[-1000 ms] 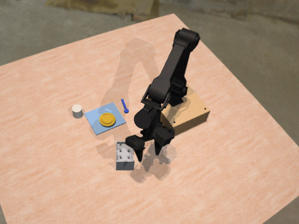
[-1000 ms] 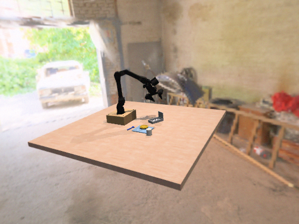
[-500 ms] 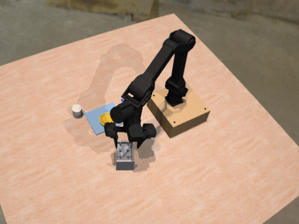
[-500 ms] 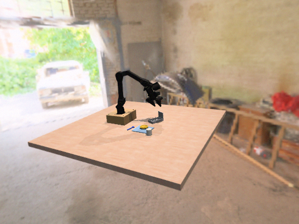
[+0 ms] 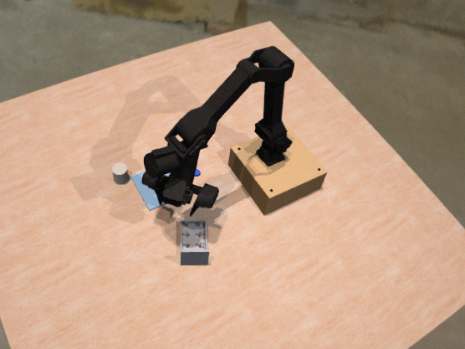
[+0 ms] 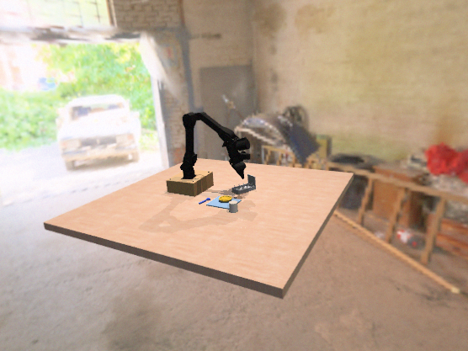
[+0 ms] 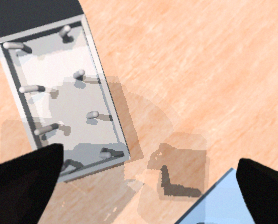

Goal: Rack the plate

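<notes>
Floating above concrete, a wooden table (image 6: 269,245) (perhaps a workshop).

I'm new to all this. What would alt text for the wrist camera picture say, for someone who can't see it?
Looking down from the arm's open, empty pincer, whose two dark fingertips frame the bottom corners. A grey dish rack with small pegs lies on the wooden table at upper left, and a corner of a light blue mat shows at lower right.

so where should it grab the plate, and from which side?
Probably by the rim, from above. The yellow plate lies flat on the blue mat, so only its edge gives the fingers purchase: one under the lip, one on top. The side facing away from the cup looks freer. The gripper is open.
</notes>
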`<state>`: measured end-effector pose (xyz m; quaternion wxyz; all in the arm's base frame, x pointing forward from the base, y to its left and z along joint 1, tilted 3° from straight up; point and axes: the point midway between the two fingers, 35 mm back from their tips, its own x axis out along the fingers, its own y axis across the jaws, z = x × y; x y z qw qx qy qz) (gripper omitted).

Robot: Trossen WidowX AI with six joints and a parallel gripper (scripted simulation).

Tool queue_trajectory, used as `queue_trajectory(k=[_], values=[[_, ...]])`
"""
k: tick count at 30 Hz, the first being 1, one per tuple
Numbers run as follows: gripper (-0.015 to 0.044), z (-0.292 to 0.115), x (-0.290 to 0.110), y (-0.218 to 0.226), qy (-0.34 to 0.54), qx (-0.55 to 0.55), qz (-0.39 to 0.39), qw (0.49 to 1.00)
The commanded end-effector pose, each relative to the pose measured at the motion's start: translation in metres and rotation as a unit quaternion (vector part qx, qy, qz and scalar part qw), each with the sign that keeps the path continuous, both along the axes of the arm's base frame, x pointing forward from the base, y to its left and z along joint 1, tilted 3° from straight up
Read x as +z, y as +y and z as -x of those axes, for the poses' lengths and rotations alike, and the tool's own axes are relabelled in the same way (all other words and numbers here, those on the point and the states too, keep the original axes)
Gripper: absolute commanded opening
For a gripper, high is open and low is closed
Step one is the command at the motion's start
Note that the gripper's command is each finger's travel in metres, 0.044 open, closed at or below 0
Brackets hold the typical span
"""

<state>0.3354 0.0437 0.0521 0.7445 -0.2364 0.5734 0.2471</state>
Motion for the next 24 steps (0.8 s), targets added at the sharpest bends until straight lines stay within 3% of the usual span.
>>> queue_trajectory(k=[1, 19, 24], values=[[0.04, 0.002, -0.007, -0.025, 0.022, -0.068, 0.006, 0.997], [0.04, 0.029, -0.032, -0.122, 0.107, -0.352, 0.026, 0.93], [0.04, 0.033, -0.034, -0.129, 0.113, -0.374, 0.028, 0.92]])
